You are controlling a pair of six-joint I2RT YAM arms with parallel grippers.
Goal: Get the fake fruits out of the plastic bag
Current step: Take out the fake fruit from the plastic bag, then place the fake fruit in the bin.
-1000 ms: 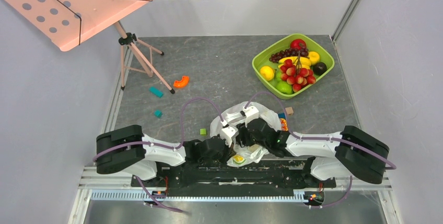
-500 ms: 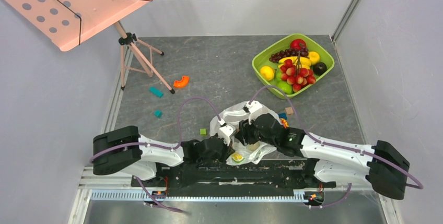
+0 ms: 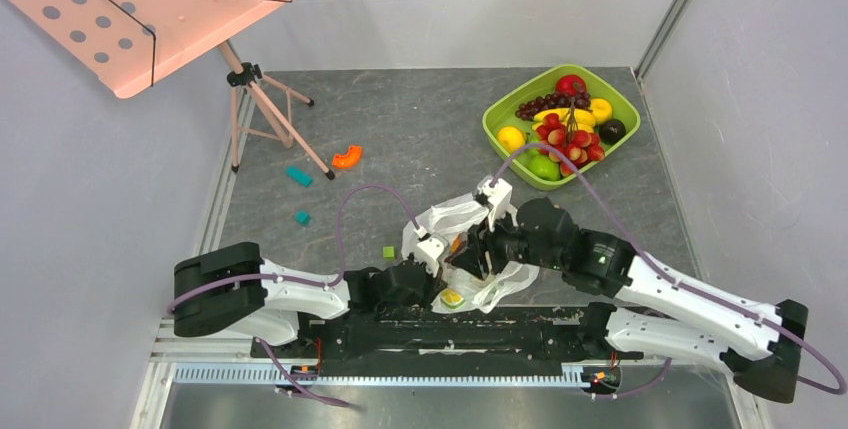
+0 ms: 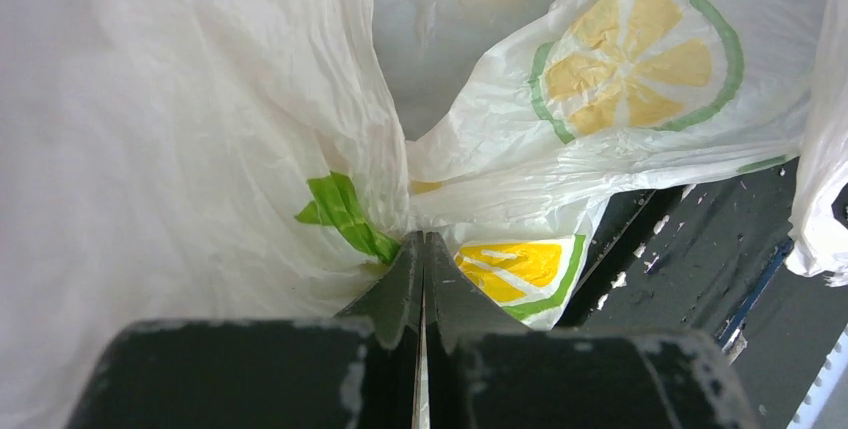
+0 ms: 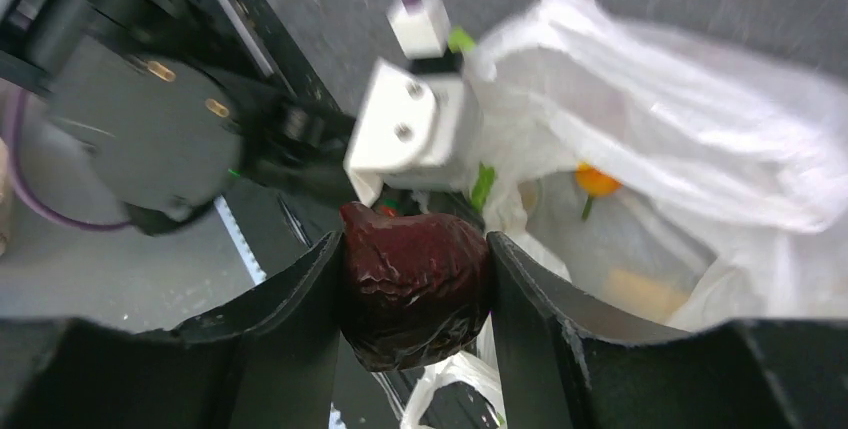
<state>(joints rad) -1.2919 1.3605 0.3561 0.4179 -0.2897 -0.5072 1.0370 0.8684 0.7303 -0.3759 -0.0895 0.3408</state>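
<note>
Squarely pinched between the two dark fingers of the right gripper (image 5: 415, 239): a dark-red fake fruit (image 5: 415, 299), glossy, lumpy and slightly wrinkled, roughly round, wedged tight against both finger faces; held at the mouth of the plastic bag (image 5: 690, 129), by the edge nearest the left wrist; whether fully clear of the film, impossible to tell. Deeper inside the bag, seen through the opening: a small orange fake fruit (image 5: 597, 181) with a green stalk, and a pale yellowish piece (image 5: 640, 294), blurred. Bag thin, white, translucent and crumpled, printed with lemon slices (image 4: 640, 49) ringed in green and a green leaf (image 4: 340, 211); lying at the near edge of the dark grey table (image 3: 420, 129), between the two wrists, partly over the black base rail (image 3: 450, 329). Left gripper (image 4: 422, 249) clamped tight on a gathered fold of the bag, low at its near side. Left arm (image 3: 300, 292) folded low along the rail, reaching rightwards; right arm (image 3: 700, 299) stretched in from the near right, wrist bent down over the bag. Farther off, at the far right: a green tray (image 3: 497, 109) heaped with other fruits; to the left, a pink music stand (image 3: 150, 9), an orange curved block (image 3: 346, 157), two teal blocks (image 3: 299, 176); just beside the bag, a small green block (image 3: 388, 252).
</note>
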